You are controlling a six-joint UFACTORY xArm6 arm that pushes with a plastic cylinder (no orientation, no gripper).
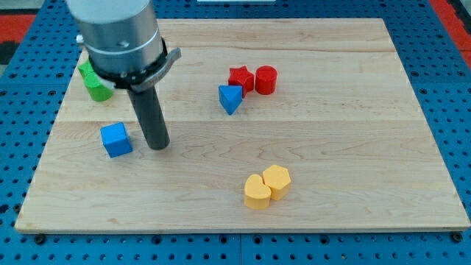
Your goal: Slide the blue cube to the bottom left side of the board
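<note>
The blue cube [116, 139] lies on the wooden board [353, 169] at the view's left, about halfway down. My tip [157, 146] rests on the board just to the right of the blue cube, with a small gap between them. The dark rod rises from the tip to the grey arm body at the view's top left.
A blue triangular block [230, 98], a red star block [241, 79] and a red cylinder [266, 79] cluster at top centre. A yellow heart block [257, 193] and a yellow hexagonal block [277, 180] touch at bottom centre. Green blocks [96, 85] sit at top left, partly behind the arm.
</note>
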